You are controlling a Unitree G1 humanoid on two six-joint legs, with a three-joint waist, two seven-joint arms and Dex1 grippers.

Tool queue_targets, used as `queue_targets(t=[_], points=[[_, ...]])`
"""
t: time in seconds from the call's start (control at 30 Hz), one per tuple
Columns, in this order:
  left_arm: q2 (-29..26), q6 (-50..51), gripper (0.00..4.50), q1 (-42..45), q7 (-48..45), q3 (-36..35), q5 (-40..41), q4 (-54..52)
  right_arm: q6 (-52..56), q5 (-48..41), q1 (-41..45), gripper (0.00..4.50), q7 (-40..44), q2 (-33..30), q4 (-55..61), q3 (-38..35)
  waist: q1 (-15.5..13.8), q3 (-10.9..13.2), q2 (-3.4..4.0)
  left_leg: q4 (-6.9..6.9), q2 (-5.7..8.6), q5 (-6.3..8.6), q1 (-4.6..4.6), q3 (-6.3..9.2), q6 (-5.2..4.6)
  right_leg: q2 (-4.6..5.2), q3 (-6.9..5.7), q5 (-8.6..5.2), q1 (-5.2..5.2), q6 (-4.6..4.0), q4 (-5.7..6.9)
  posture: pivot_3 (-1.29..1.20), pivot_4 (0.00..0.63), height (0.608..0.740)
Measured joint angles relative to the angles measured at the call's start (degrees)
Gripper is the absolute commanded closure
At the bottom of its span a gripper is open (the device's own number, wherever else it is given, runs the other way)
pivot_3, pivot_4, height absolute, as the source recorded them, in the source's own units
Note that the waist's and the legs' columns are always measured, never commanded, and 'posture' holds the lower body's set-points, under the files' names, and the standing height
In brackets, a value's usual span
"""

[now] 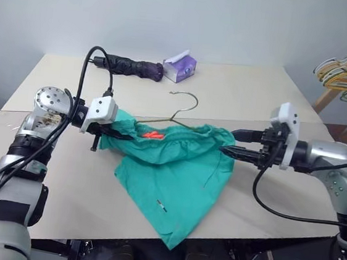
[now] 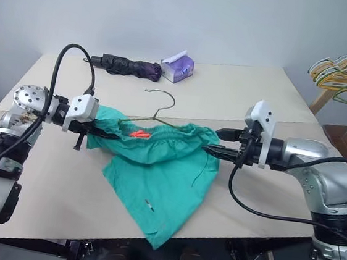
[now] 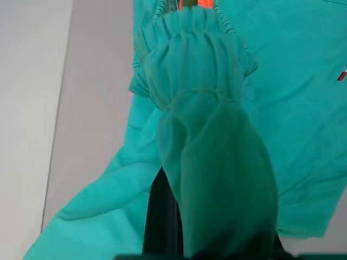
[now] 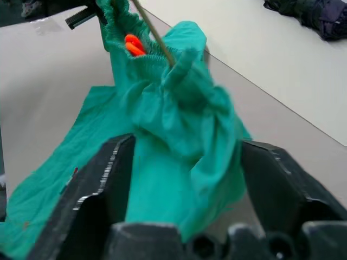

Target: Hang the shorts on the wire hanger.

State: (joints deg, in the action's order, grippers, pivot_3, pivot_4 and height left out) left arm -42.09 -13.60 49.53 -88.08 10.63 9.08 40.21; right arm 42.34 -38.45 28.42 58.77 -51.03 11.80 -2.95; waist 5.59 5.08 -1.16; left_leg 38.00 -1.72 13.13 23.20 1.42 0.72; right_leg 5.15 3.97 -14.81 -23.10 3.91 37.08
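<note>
On one table [image 1: 276, 97], one shorts [image 1: 175, 173], one wire hanger [image 1: 185, 109], left tool [image 1: 112, 133] gripping waistband, right tool [image 4: 181, 179] wide.

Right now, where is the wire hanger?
In the head views, the wire hanger is mid-table, its hook rising behind the shorts and its lower wire tucked into their waistband, between the left gripper and the right gripper.
</note>
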Motion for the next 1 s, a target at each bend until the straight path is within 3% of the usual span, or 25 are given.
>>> queue_targets(t=[0.17, 0.3, 0.5, 0.67, 0.77, 1.0], points=[[0.7, -1.3, 4.5, 1.0, 0.5, -0.7, -0.1, 0.7, 0.4, 2.3, 9.6, 0.01, 3.5, -5.0, -3.4, 1.2, 0.3, 0.0, 0.05, 0.0, -0.02, 0.0, -0.04, -0.03, 0.0, -0.02, 0.02, 0.0, -0.05, -0.01, 0.04, -0.1, 0.054, 0.74], [1.5, -1.6, 4.5, 1.6, 0.4, -0.9, -0.1, 0.5, 1.7, 8.0, 20.1, 0.01, 8.2, -8.2, -6.6, 9.1, 0.5, 0.0, 0.06, -0.01, -0.03, 0.0, 0.0, -0.02, 0.0, -0.02, 0.0, 0.0, -0.04, 0.0, -0.02, -0.09, 0.045, 0.74], [3.8, -1.6, 4.5, 2.1, 0.5, -1.2, 0.0, -0.4, 1.8, 17.7, 28.9, 0.01, 14.6, -3.3, -13.1, 23.5, 1.3, 0.0, 0.06, 0.0, -0.01, 0.0, 0.07, 0.0, 0.0, 0.01, -0.01, 0.0, -0.12, -0.01, 0.03, -0.08, 0.039, 0.74], [4.5, -1.5, 4.5, 2.2, 0.7, -1.3, 0.0, -2.1, 1.8, 22.8, 31.3, 0.01, 16.0, 1.3, -18.1, 28.0, 1.5, 0.0, 0.06, 0.0, 0.0, 0.0, 0.07, 0.03, 0.0, 0.01, -0.01, 0.01, -0.15, -0.01, 0.06, -0.07, 0.04, 0.74], [4.5, -1.3, 4.5, 2.2, 0.7, -1.7, 0.0, -2.6, 1.8, 25.0, 31.9, 0.55, 16.3, 2.6, -19.3, 28.9, 1.5, 0.0, 0.06, 0.0, 0.0, 0.0, 0.07, 0.03, 0.01, 0.02, -0.01, 0.01, -0.15, -0.01, 0.07, -0.06, 0.041, 0.74], [4.2, -0.9, 4.5, 1.9, 0.7, -1.8, 0.0, -3.9, 1.8, 26.3, 31.9, 2.91, 17.5, 3.7, -20.0, 28.6, 1.5, 0.0, 0.07, 0.0, 0.0, 0.0, 0.06, 0.04, 0.01, 0.01, -0.01, 0.01, -0.14, -0.01, 0.09, -0.07, 0.042, 0.74]])
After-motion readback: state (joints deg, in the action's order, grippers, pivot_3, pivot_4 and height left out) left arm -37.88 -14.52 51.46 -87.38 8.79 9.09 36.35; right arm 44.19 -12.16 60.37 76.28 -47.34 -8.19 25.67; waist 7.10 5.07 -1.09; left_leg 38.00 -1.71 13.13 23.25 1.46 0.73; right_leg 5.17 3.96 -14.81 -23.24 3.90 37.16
